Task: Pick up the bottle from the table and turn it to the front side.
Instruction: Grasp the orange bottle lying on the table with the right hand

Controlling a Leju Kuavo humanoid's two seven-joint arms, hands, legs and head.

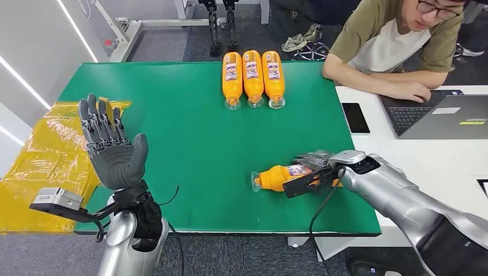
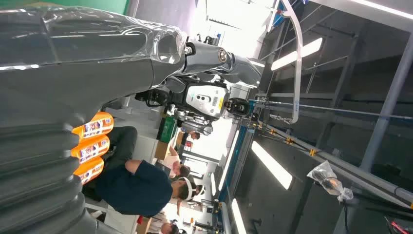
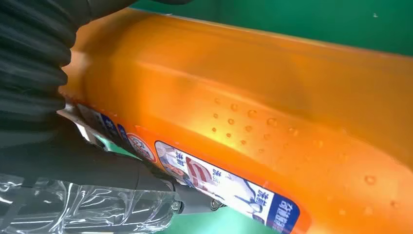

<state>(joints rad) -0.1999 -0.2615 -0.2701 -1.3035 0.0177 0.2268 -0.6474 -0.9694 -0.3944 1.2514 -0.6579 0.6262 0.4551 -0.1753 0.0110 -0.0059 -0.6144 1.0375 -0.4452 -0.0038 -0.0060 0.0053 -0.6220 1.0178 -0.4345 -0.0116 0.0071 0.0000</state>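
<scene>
Left robot hand (image 1: pixel 112 146) raised, fingers spread; right robot hand (image 1: pixel 315 167) open at a bottle.

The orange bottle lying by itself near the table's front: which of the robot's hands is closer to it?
Right. The right hand is open at the lone bottle on the green table. The left hand is raised, open, far across near the opposite edge.

I'm looking at a robotics lab: a person (image 1: pixel 397 40) is working a laptop (image 1: pixel 443 115) beside the green counter (image 1: pixel 172 115), another robot (image 2: pixel 204 97) standing beyond.
</scene>
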